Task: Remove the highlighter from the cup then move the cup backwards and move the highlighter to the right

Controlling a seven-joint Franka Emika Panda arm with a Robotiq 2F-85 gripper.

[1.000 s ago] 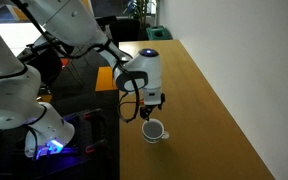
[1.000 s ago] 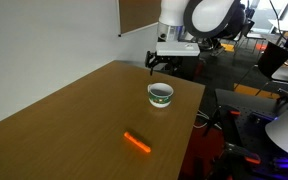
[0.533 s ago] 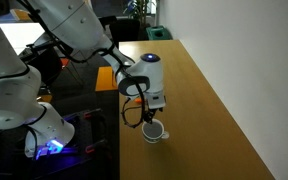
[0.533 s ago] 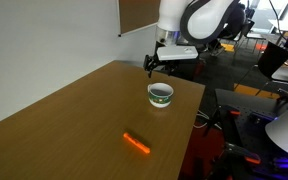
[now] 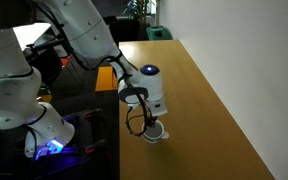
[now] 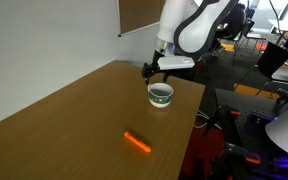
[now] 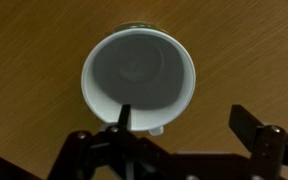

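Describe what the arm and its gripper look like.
The arm is glossy white, with rounded segments and dark joints. A black cable loops beside its white wrist head, which bears a small blue spot. The gripper is black, with two slim angular fingers.

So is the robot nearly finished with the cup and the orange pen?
Done: the highlighter lies on the table, out of the cup, which looks empty in the wrist view. In hand: the open gripper hovers right above the cup, not gripping it yet. Left: moving the cup backwards and the highlighter to the right.
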